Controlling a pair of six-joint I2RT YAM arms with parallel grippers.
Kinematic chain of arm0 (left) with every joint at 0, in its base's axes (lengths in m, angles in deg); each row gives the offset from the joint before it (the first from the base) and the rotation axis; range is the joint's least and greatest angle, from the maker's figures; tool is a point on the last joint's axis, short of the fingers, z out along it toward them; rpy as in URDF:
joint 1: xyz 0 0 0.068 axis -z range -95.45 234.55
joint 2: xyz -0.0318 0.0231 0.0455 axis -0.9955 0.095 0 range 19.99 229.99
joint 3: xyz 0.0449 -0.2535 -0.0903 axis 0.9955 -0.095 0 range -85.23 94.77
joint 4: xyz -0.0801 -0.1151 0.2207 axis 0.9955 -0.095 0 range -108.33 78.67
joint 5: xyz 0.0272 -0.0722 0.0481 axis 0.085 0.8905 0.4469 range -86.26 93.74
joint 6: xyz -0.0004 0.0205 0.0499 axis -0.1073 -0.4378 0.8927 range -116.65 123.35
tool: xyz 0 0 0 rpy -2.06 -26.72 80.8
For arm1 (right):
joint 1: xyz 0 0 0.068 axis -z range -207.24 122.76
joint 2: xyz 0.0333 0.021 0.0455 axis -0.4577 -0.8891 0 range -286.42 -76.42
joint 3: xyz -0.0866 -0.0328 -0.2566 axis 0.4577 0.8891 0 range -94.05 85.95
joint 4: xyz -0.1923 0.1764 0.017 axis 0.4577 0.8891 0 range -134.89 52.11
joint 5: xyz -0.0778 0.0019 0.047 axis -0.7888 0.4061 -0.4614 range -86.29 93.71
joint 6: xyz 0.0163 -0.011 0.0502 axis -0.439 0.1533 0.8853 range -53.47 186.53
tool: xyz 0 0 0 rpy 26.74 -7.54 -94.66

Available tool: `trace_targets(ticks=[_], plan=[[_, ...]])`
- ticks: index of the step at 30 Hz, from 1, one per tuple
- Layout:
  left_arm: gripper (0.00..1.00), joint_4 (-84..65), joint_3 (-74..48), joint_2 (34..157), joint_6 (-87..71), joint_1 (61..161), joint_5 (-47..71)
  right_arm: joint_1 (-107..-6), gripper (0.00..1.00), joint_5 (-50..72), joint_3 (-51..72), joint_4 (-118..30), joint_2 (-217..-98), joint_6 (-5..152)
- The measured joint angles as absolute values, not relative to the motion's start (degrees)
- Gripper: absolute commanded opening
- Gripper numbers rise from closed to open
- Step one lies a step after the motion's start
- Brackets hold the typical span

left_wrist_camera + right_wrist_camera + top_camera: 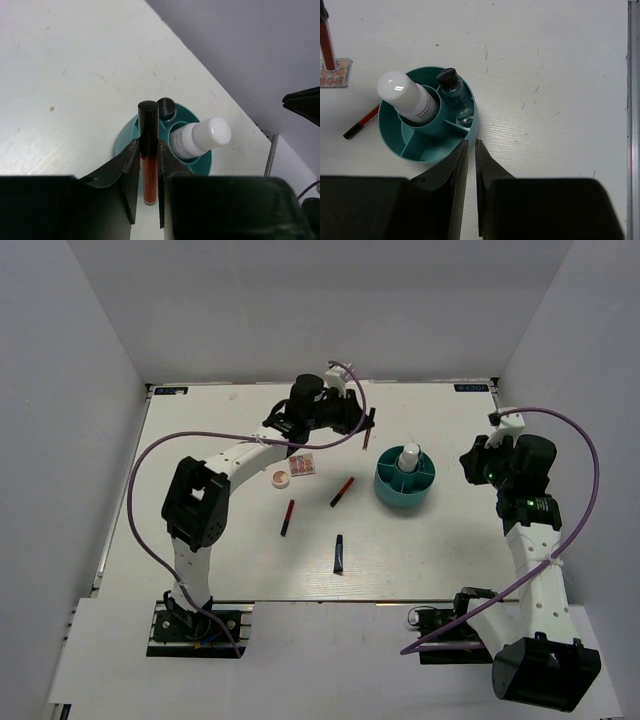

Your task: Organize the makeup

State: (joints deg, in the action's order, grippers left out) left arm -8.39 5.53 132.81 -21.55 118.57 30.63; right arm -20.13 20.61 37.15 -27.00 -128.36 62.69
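Observation:
My left gripper (366, 427) is shut on a slim red-and-black tube (149, 170), held above the table left of the teal divided tub (384, 491). In the left wrist view the gripper (148, 145) points at the tub (121, 141), which holds a white bottle (202, 137) and a dark-capped bottle (166, 107). My right gripper (471, 144) is shut and empty, its tips just right of the tub's rim (390, 145). A palette (301, 465), a round beige compact (282, 479), two red-and-black tubes (342, 491) (287, 517) and a black tube (339, 553) lie on the table.
The white table (450, 550) ends at a metal rail on the right (634, 100). Grey walls stand on three sides. Purple cables loop from both arms. The right arm (520, 480) stands right of the tub.

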Motion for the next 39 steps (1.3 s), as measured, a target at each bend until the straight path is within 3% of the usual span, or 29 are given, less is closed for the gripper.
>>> trace_targets(ticks=[17,29,31,33,39], plan=[[0.00,1.43,14.01,145.85,-10.78,123.40,31.11,-20.13,0.20,20.57,38.07,-27.61,-128.28,62.69],[0.00,2.39,14.80,147.34,-10.17,125.15,31.05,-20.10,0.21,20.57,39.47,-29.30,-127.86,62.71],[0.02,2.37,14.80,147.34,-10.04,125.47,30.96,-20.10,0.23,20.57,39.67,-29.34,-127.86,62.74],[0.13,2.34,14.80,147.38,-9.90,125.87,30.65,-20.10,0.24,20.57,39.69,-29.43,-127.86,62.74],[0.28,1.91,14.80,147.58,-9.38,126.74,28.97,-20.08,0.28,20.57,39.69,-29.73,-127.84,62.78]])
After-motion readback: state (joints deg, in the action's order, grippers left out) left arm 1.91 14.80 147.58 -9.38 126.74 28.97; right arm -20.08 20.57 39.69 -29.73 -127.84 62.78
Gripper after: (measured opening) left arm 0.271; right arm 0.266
